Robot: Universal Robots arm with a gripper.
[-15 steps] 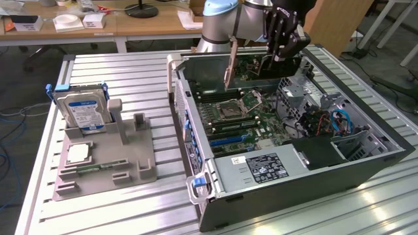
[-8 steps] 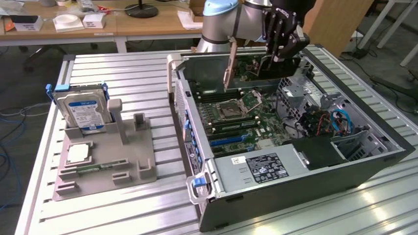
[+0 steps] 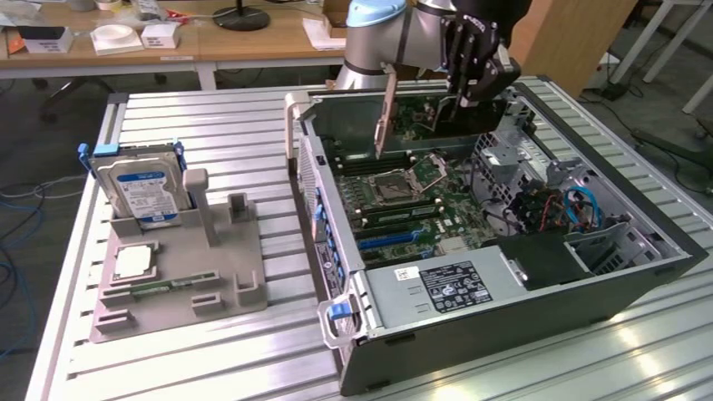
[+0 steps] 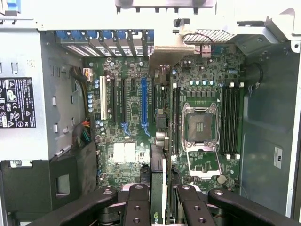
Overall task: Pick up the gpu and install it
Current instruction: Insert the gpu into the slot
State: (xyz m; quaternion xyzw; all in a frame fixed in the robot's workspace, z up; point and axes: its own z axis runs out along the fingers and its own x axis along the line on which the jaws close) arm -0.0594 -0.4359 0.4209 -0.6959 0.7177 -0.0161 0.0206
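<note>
Gripping the gpu (image 4: 158,184) edge-on, the tool (image 4: 160,207) hovers.

exterior view high and back, angled down across the ribbed silver metal table (image 3: 200,359) onto the open black computer case (image 3: 535,322), wrist view close above, facing straight down into that case, both sharing its green motherboard (image 3: 443,199) and square silver cpu socket (image 3: 392,180)

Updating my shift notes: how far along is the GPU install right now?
Done: the gpu has been picked up. In hand: the gripper has its fingers shut on it, holding it on edge above the motherboard inside the open computer case. Left: it is not yet seated. The long blue slot is empty, and the card appears to hang clear of the board.
</note>
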